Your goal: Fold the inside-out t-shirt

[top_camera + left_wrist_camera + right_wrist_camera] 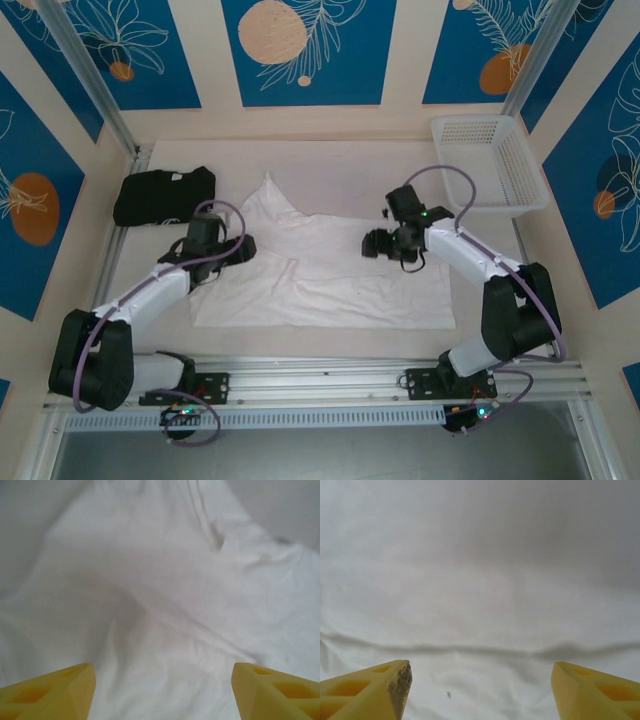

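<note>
Top external view has the white t-shirt (330,275) spread flat in the middle of the bench (350,165), one corner peaked toward the back. Over its wrinkled left side the left fingers (50,692) stand wide apart, gripping nothing; the right fingers (600,692) are likewise apart over smoother cloth. A black folded garment (163,195) lies back left, a white basket (490,165) back right

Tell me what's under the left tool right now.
The left tool, fingers apart, is over wrinkled fabric of the white t-shirt, near its left edge. The table beneath that fabric is covered, so nothing below the shirt can be seen.
</note>
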